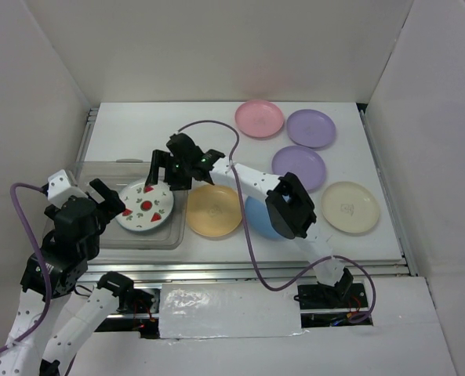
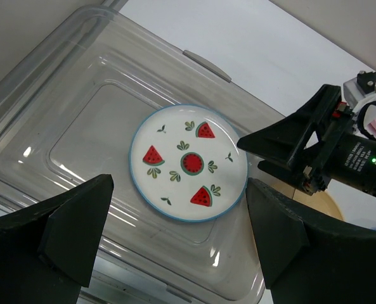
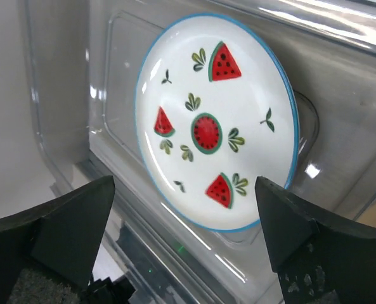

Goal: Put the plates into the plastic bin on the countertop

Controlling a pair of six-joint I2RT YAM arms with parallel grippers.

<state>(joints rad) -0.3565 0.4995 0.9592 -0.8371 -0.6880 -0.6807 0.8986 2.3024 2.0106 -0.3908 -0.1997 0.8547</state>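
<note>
the right claw [image 1: 163,171] is spread wide, released, and grips nothing. it reaches across from the right to the right side of the plastic bin [image 1: 99,168]. in its own wrist view the right claw [image 3: 184,183] has the watermelon plate [image 3: 216,120] showing between its two dark fingers. i cannot tell whether a fingertip touches the plate's blue rim.

the left claw [image 1: 109,199] is also spread open and empty, hanging over the bin's left side. from the left wrist, its fingers [image 2: 80,234] frame the watermelon plate [image 2: 188,163], which lies face up on the bin's clear floor. the right claw [image 2: 251,155] sits just beside the plate's right edge.

the bin stands at the left of the white countertop [image 1: 154,125]. the other six plates lie on the countertop outside the bin:
- a yellow-orange plate [image 1: 214,210] just beside the bin's right wall
- a blue plate [image 1: 257,221] next to it, mostly hidden under the right arm
- a cream plate [image 1: 350,207] further right
- a pink plate [image 1: 259,118] at the back
- a far purple plate [image 1: 310,128] at the back, beside the pink one
- a near purple plate [image 1: 299,168] between the back plates and the cream one
</note>
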